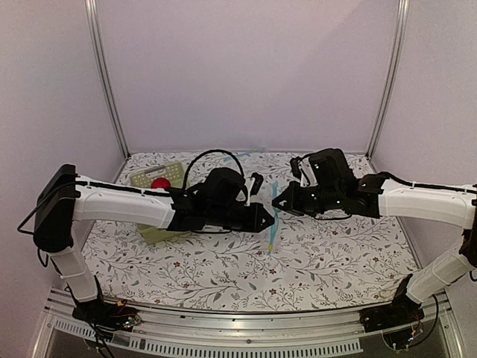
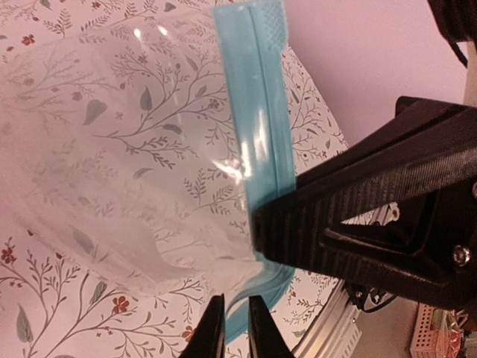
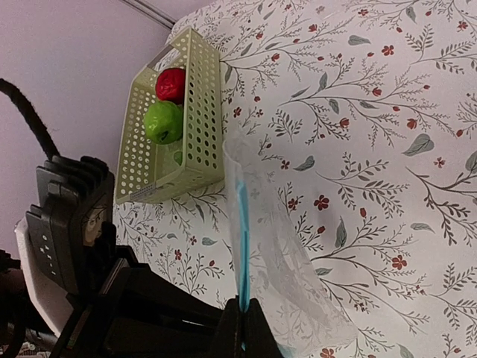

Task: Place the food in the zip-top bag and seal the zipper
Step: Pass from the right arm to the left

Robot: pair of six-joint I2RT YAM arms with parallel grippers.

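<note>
Above the flowered worktop (image 1: 223,276), only the right pincer (image 3: 242,328) is clamping tight on the zip-top bag's (image 2: 112,149) zipper (image 2: 257,134), the left pincer slightly open around it — uneven pulling risks the slick strip slipping free.

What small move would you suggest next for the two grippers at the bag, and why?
Probably close the left gripper on the zipper, then draw it and right gripper gently apart to open the mouth of the bag. Only the right is pinched shut on the zipper, the left is slightly open around it, the bag looks empty, and the red apple and green apple sit in the basket.
</note>
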